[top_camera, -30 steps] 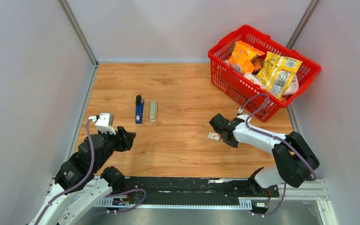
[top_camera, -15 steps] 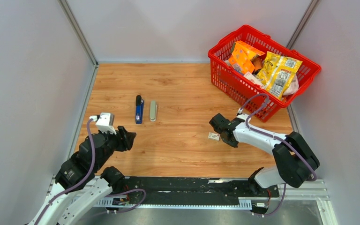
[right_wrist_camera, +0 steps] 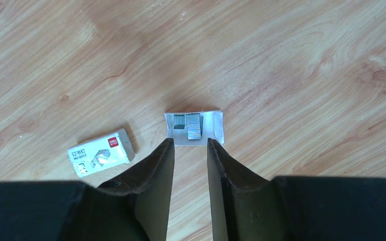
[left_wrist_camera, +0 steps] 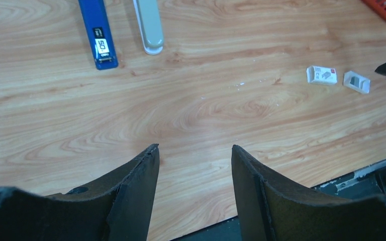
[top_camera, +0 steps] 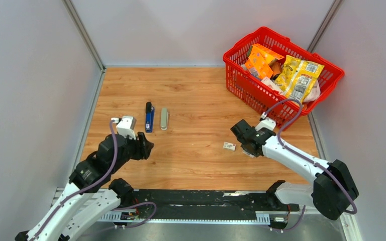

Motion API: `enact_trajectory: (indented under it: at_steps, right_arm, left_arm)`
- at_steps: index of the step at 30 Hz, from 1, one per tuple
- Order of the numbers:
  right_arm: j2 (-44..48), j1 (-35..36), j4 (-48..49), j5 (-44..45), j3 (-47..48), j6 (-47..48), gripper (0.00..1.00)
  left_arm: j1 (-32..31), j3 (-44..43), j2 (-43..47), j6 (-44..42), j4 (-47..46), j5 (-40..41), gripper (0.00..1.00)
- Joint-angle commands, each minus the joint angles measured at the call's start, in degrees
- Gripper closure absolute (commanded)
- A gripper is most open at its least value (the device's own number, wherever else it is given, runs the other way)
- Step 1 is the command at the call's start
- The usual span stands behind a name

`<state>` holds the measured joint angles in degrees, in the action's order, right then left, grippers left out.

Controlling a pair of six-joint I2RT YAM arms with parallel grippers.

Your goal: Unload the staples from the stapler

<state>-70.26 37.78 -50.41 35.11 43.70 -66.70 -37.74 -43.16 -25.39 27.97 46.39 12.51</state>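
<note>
The blue stapler (top_camera: pixel 149 117) lies on the wooden table, with a long grey piece (top_camera: pixel 164 119) beside it on the right. Both show at the top of the left wrist view, stapler (left_wrist_camera: pixel 98 35) and grey piece (left_wrist_camera: pixel 149 27). My left gripper (top_camera: pixel 146 145) is open and empty, near the stapler's near end but apart from it; it shows in its own view (left_wrist_camera: pixel 195 150). My right gripper (right_wrist_camera: pixel 189 145) is open and empty, its tips just short of a small open white tray (right_wrist_camera: pixel 213 128) holding a short silvery strip of staples (right_wrist_camera: pixel 194 126).
A closed white printed staple box (right_wrist_camera: pixel 99 153) lies left of the tray; it also shows in the top view (top_camera: pixel 229 146). A red basket (top_camera: pixel 241 83) full of snack packets stands at the back right. Grey walls enclose the table.
My left arm has shifted only slightly to the right, still near the stapler. My right gripper has risen a little, still near the white box.
</note>
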Motion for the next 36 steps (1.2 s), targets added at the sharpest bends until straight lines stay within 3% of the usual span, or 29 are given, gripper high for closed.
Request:
enact_trajectory:
  at_steps: [1, 15, 26, 36]
  right_arm:
    - [3.6, -0.3, -1.8, 1.9, -0.3, 0.5, 0.66]
    - [10.3, -0.3, -4.1, 1.7, -5.0, 0.3, 0.67]
    - [10.0, -4.2, 0.6, 0.8, -8.7, 2.3, 0.71]
    - [8.1, -5.0, 5.3, -0.5, -8.8, 5.5, 0.71]
  left_arm:
    - [-0.1, 1.1, -4.6, 0.4, -5.1, -4.5, 0.38]
    - [-0.1, 4.5, -22.9, 3.1, -23.1, -11.8, 0.47]
    - [-0.1, 0.9, -45.0, 2.4, -35.2, -17.1, 0.67]
    - [-0.1, -3.8, -55.4, 2.5, -40.7, -20.0, 0.76]
